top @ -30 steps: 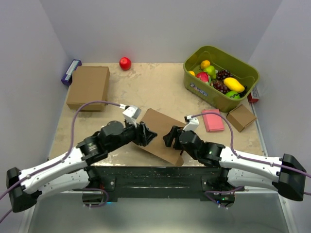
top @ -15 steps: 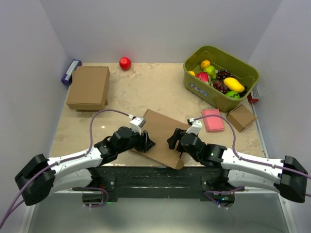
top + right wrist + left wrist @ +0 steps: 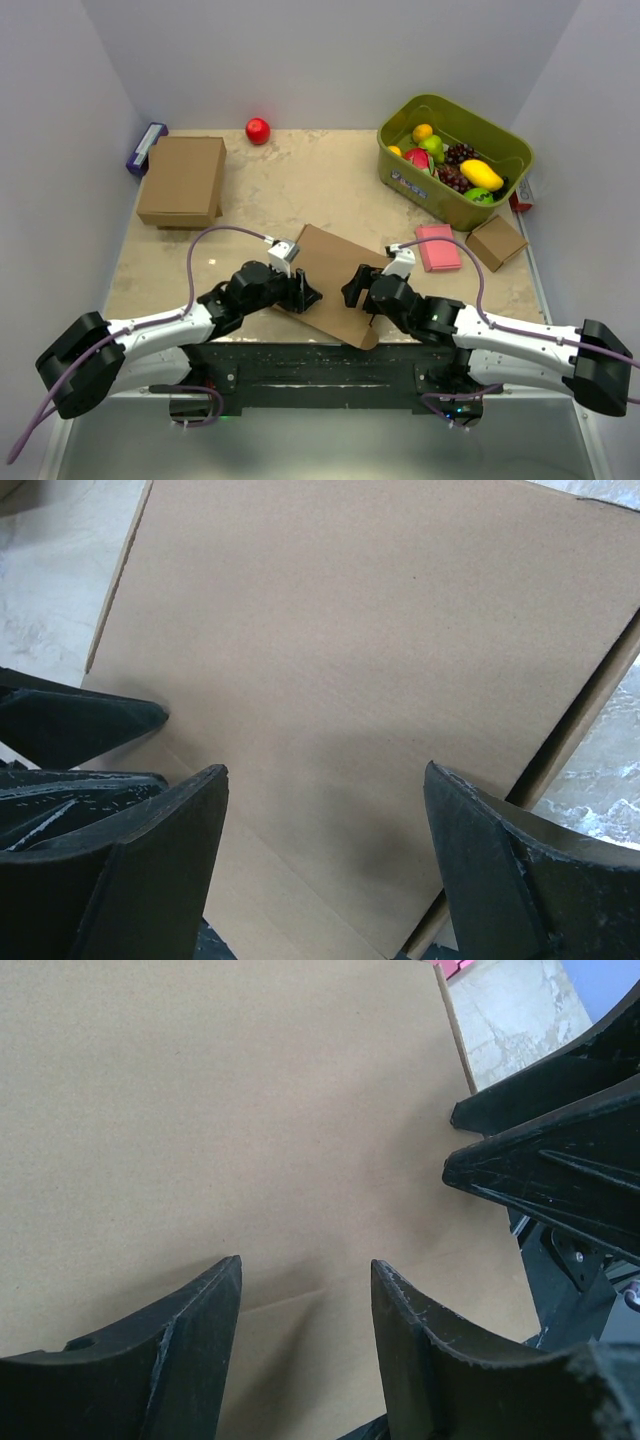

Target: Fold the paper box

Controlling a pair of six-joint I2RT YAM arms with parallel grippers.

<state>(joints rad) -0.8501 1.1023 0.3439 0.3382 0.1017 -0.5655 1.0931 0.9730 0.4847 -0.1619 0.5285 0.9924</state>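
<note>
Only a part of the paper box [image 3: 328,265] is covered in the top view by the two black grippers, and a curved tab can be made out at its near corner. A flat brown panel is seen, lying askew at the middle of the worktop's [image 3: 300,190] near edge, its nearest corner reaching that edge. In both wrist views the cardboard is cut off by the frame, and only a faint crease across it and a lower strip along one side are shown. Whether any fingertip touches the cardboard cannot be told. The left gripper [image 3: 310,292] is held over the left part of the panel with its fingers spread apart, nothing being pinched between them. The right gripper [image 3: 348,290] is placed over the right part, facing the left one closely, its fingers spread wider and likewise closed on nothing. A small red-and-white thing [image 3: 524,196] is mostly hidden behind the green bin [image 3: 420,186] of fruit at the far right corner. A closed brown box [image 3: 182,180] is seen by the left edge, well apart from the panel.
</note>
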